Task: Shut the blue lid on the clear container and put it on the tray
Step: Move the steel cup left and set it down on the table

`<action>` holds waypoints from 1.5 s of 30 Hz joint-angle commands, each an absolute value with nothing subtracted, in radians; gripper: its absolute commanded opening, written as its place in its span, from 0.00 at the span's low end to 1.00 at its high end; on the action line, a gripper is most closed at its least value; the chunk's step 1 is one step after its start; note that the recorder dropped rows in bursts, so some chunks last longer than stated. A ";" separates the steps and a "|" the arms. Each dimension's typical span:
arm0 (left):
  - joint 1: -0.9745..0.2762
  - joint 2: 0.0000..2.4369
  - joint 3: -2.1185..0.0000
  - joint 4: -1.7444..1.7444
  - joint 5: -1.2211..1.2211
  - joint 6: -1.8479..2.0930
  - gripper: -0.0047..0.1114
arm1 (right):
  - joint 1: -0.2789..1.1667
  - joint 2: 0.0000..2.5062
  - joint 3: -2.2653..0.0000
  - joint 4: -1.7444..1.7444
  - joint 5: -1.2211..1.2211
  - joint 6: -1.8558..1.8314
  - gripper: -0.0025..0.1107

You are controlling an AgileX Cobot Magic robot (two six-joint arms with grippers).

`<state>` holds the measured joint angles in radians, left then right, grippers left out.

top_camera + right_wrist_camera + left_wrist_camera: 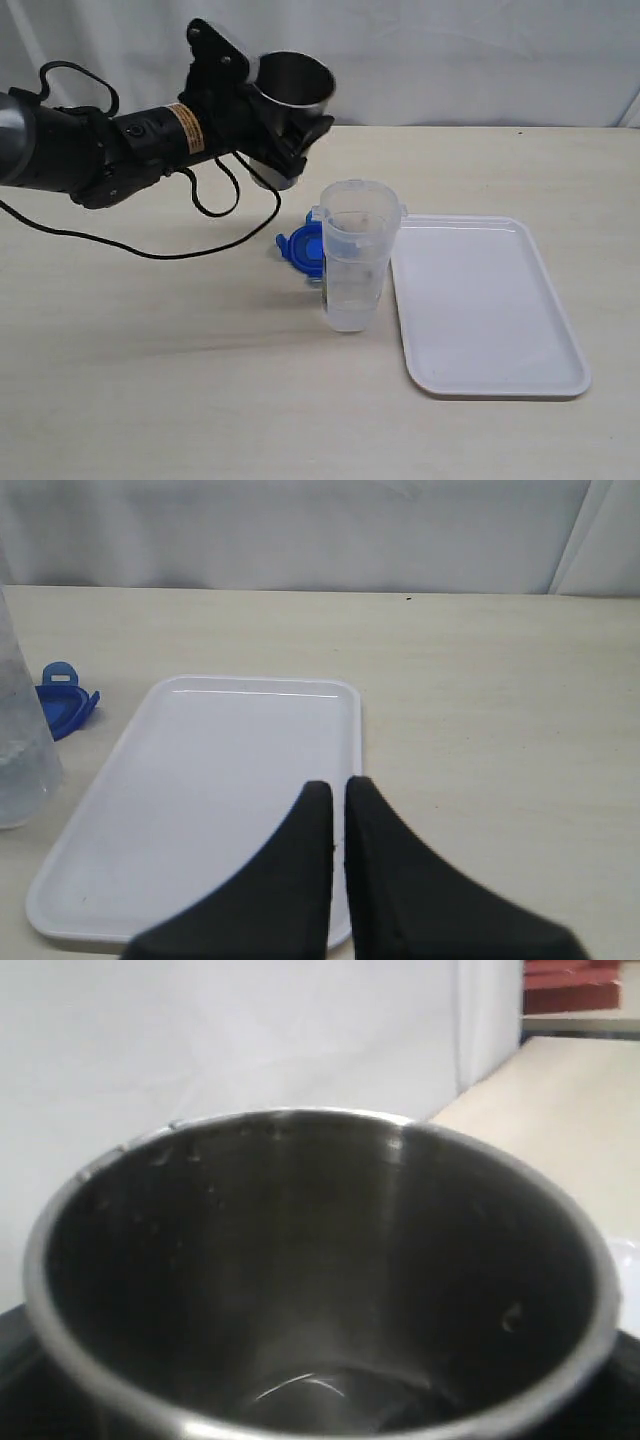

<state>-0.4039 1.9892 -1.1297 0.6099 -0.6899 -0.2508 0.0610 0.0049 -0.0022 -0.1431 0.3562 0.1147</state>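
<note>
Your left gripper (291,128) is clamped on a grey steel cup (293,82), jaws wide around its body. It holds the cup in the air over the far left part of the table (150,390), clear of the surface. The cup sits tilted, with its open mouth partly facing the exterior camera. In the left wrist view the cup's inside fills the frame, and small specks or droplets show on the inner wall; you cannot tell which. A black cable (120,245) loops from that arm and hangs in the air above the tabletop.

Your right gripper (337,815) is closed with nothing between its fingers, the two black tips almost touching. It hangs above the table, short of the near end of the tray (200,810). It does not appear in the exterior view.

Task items:
- The clear container (355,260) stands upright on the table with its mouth uncovered, just beside the tray's left rim. You cannot tell whether it touches the rim.
- The blue lid (300,245) lies flat on the table, on the container's side away from the tray. It is close against the base and partly seen through the clear wall.
- The white tray lies flat on the table to the right of the container.
</note>
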 commanded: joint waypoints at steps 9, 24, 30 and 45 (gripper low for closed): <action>-0.180 1.977 -1.141 0.484 -0.743 -0.388 0.04 | 0.060 0.000 0.000 -0.142 0.344 0.116 0.06; 0.200 2.005 -1.141 0.482 -0.778 -0.336 0.04 | 0.060 0.000 0.000 -0.142 0.344 0.116 0.06; 0.221 2.154 -1.176 0.486 -0.945 -0.270 0.04 | 0.060 0.000 0.000 -0.142 0.344 0.116 0.06; 0.221 2.351 -1.399 0.645 -0.874 -0.467 0.04 | 0.060 0.000 0.000 -0.142 0.344 0.116 0.06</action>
<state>0.2211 2.3447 -1.3745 0.6500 -0.8181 -0.4484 0.0610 0.0049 -0.0022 -0.1431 0.3562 0.1147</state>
